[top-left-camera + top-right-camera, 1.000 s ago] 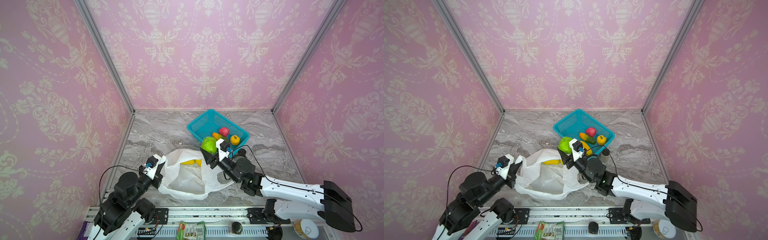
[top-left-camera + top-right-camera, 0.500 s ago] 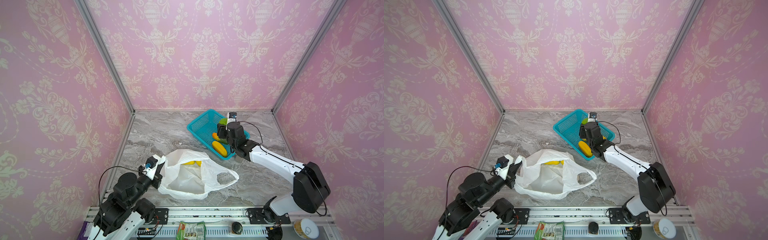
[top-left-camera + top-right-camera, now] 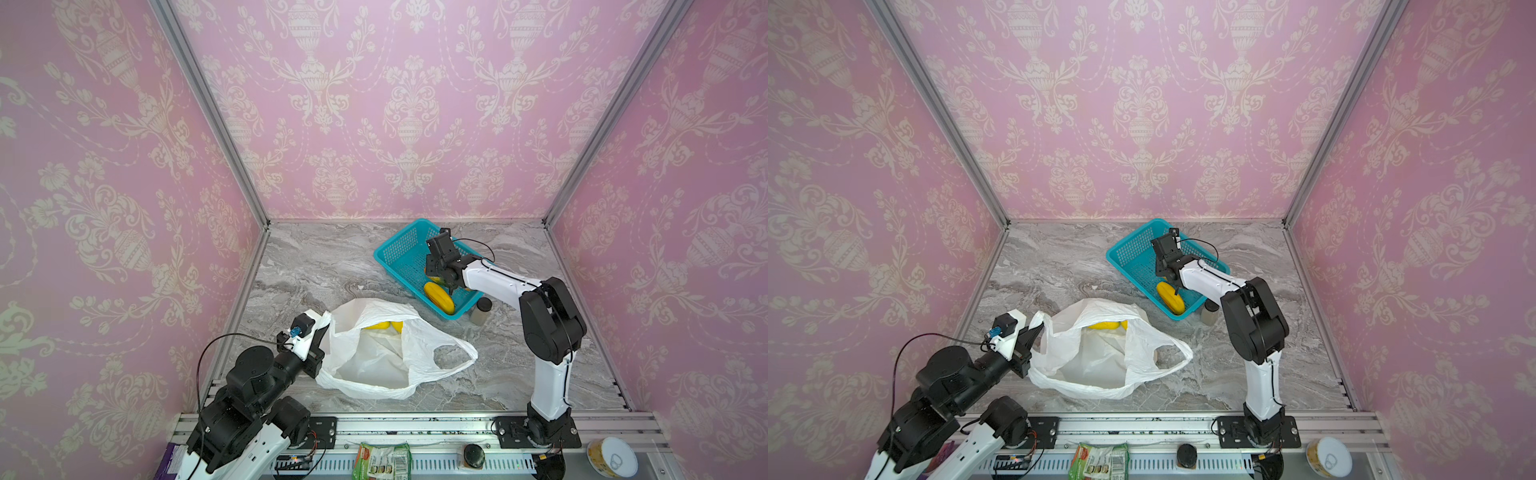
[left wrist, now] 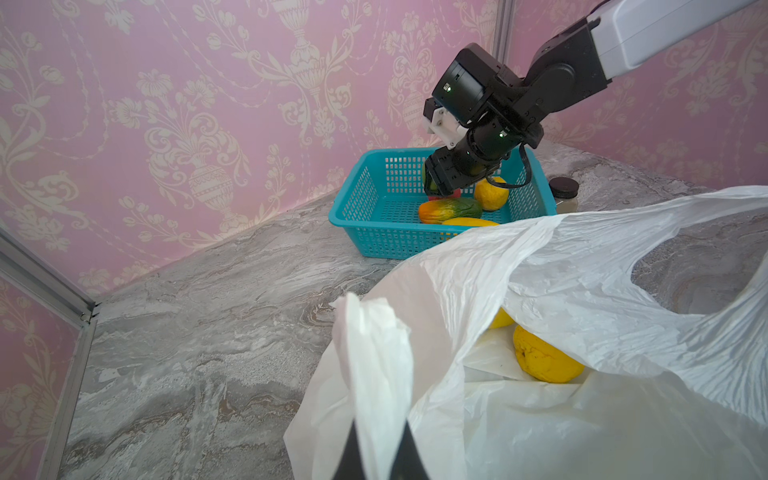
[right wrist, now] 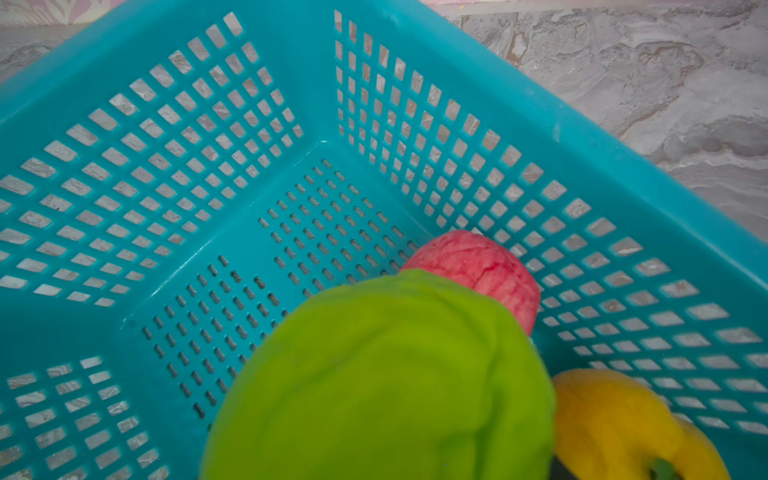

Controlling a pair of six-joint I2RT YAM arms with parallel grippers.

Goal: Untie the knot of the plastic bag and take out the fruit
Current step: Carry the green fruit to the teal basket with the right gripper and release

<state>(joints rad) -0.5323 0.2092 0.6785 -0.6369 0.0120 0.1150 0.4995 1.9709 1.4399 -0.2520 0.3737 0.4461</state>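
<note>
Right wrist view: your right gripper (image 4: 434, 183) holds the green vegetable (image 5: 382, 374) over the teal basket (image 5: 166, 124). In both top views, plastic bag (image 3: 374, 357) lies lower centre, your left gripper (image 3: 322, 336) pinching its edge.

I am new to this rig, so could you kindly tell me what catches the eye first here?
The big white plastic bag lies open at the table's front, its edge pinched by the left gripper, yellow fruit inside. Behind it to the right, the right gripper holds a green vegetable over the teal basket.
</note>
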